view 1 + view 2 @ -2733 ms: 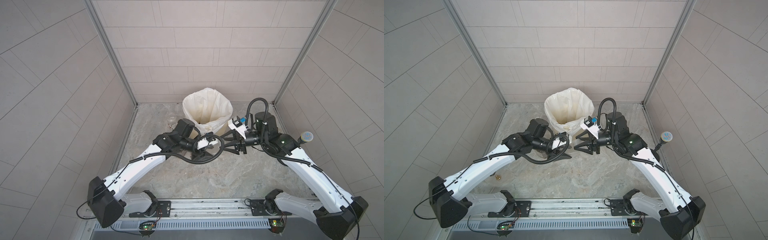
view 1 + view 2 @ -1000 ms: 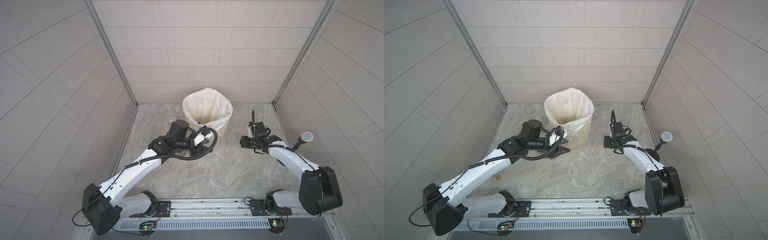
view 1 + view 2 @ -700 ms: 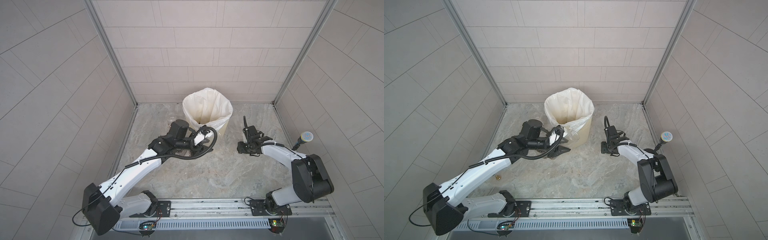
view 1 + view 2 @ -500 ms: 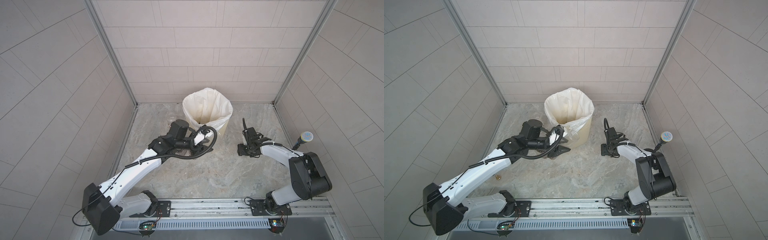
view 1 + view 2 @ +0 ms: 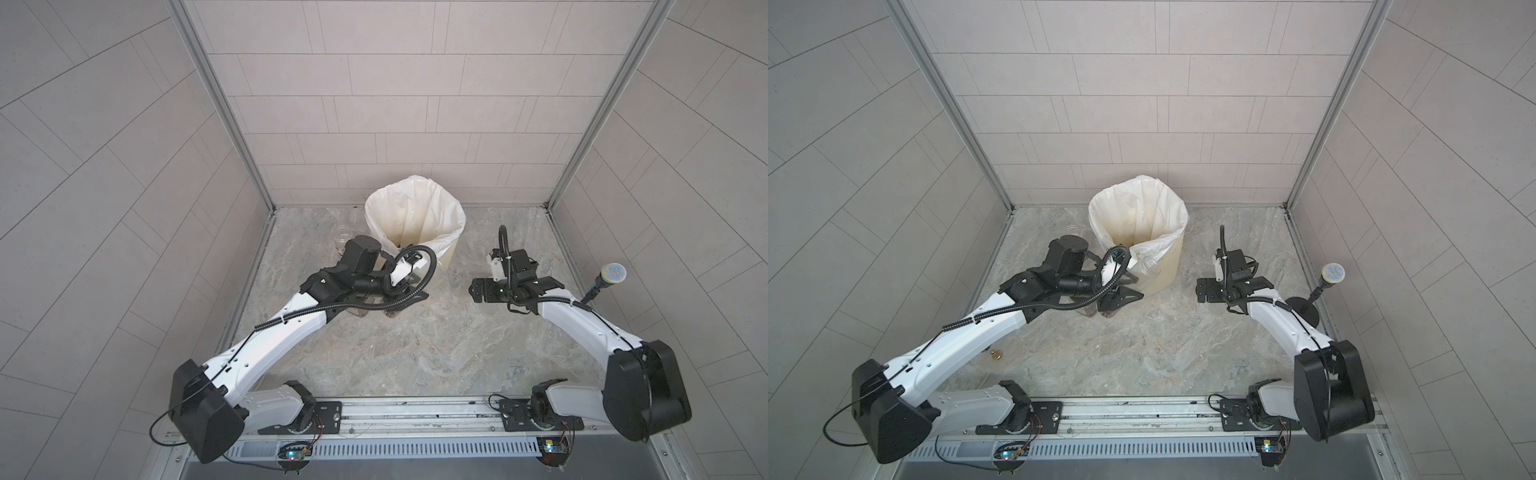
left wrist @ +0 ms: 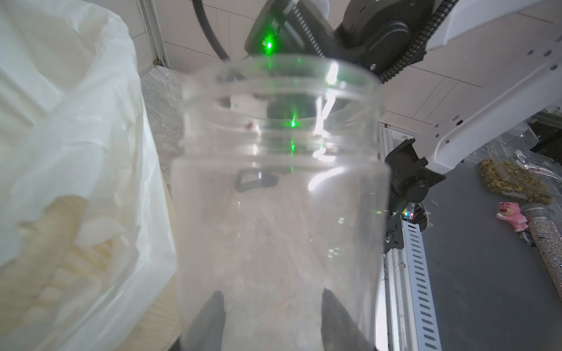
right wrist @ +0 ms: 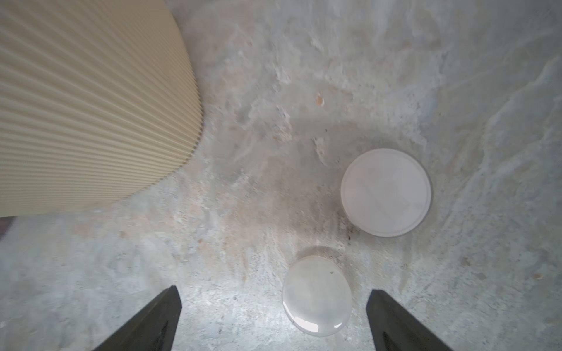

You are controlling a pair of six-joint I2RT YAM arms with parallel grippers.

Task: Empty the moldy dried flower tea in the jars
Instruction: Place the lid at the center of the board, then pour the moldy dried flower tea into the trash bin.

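Right arm has swung from the middle out to the right and spread its jaws. The right gripper [image 7: 273, 291] hangs wide apart over a clear lid [image 7: 316, 294] on the table [image 7: 304, 91], beside a white lid [image 7: 385, 192]. The left gripper [image 6: 270, 304] is clamped on an uncapped clear jar [image 5: 1148, 267] just near-left of the bin [image 5: 1167, 270], long axis upright. Contents unclear. Bin opening sits close beside the jar, so the left arm likely tips it. Dark tea [image 5: 390, 312] shows low under the left arm.

Grey marbled tabletop [image 5: 415, 353] — on it stand a cream ribbed bin [image 7: 91, 106] and, near the back, a clear jar [image 5: 341, 237]; a white round lid [image 7: 385, 192] lies just beside a clear lid [image 7: 317, 295].
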